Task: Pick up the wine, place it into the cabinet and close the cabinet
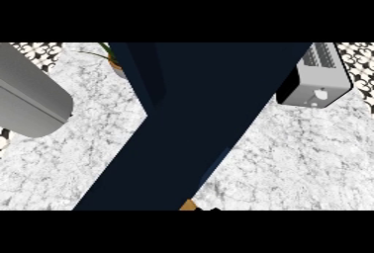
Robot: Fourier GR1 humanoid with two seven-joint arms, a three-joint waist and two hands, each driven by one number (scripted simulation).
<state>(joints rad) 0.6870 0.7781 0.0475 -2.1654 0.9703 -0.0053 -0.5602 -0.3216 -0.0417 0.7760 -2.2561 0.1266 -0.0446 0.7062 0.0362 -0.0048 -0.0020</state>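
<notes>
One dark navy cabinet (pixel 211 123) fills frame center. Grey forearm (pixel 29 99) at upper left; hands not visible, state can't tell. Toaster (pixel 315 79) upper right. Wine not visible. Marble counter (pixel 292 158) beneath.

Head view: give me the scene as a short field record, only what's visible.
counter: white marbled top
cabinet: dark navy body running diagonally through the middle, hiding much of the counter
toaster: silver and black, upper right
plant: potted, partly hidden behind the cabinet, top left
left forearm: grey, at the left edge
hands: not in view
wine: not visible
</notes>
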